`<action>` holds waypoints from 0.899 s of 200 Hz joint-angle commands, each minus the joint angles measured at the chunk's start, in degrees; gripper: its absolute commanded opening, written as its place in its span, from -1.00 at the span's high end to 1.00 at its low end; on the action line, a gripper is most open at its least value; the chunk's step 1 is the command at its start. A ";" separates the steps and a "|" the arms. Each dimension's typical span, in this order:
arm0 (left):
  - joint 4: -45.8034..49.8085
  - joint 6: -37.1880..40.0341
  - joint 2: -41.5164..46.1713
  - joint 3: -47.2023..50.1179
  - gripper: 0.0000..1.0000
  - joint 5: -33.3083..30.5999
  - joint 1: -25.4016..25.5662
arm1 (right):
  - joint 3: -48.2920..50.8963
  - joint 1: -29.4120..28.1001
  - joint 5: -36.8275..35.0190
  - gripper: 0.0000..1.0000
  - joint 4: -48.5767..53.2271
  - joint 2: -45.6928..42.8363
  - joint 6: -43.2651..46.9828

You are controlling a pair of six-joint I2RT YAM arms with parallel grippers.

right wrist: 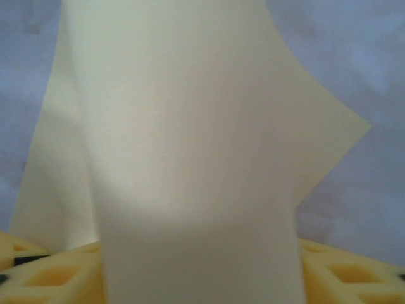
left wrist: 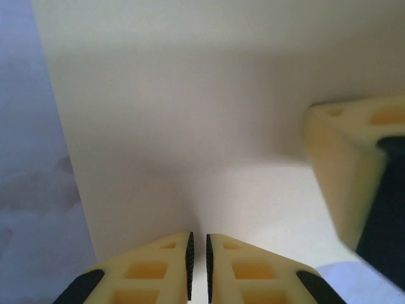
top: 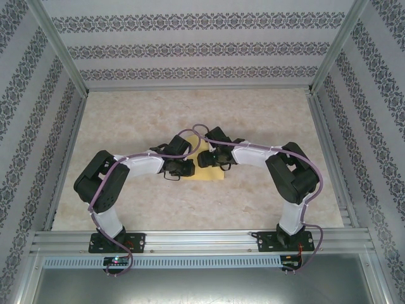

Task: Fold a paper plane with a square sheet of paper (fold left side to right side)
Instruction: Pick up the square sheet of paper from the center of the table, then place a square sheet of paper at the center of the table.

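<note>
The square sheet of paper (top: 209,174), pale yellow, lies on the table between my two grippers. My left gripper (top: 185,169) sits at its left edge. In the left wrist view the sheet (left wrist: 190,126) spreads flat ahead, and the left gripper (left wrist: 198,244) is slightly open over it, with a shadow on the paper running toward the empty narrow slit between the pads. My right gripper (top: 212,160) is over the sheet's far part. In the right wrist view a raised flap of the sheet (right wrist: 190,158) stands between the wide-apart fingers (right wrist: 345,275) and hides their tips. One right finger (left wrist: 342,164) rests on the paper.
The marbled tabletop (top: 190,114) runs out behind the paper. Aluminium frame posts (top: 60,50) and patterned walls close in the sides and back. A metal rail (top: 202,239) with both arm bases runs along the near edge.
</note>
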State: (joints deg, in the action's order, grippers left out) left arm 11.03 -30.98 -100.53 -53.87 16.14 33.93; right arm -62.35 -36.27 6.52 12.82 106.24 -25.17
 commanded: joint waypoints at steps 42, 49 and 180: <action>-5.24 -2.26 12.42 5.97 0.42 6.12 -6.08 | 2.06 0.67 4.35 0.30 -1.08 -6.03 1.52; -6.05 -2.49 14.52 7.24 0.37 7.13 -7.39 | 2.72 1.05 5.70 0.34 -2.11 -7.11 1.83; -28.16 -3.76 49.02 16.87 -0.94 28.57 -16.88 | 7.01 11.16 44.72 0.42 -1.84 -40.49 11.99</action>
State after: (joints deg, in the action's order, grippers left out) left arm -8.73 -34.83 -52.03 -34.87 35.88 17.61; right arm -52.36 -24.91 41.93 6.59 69.65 -17.52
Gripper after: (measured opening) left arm 0.964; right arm 0.289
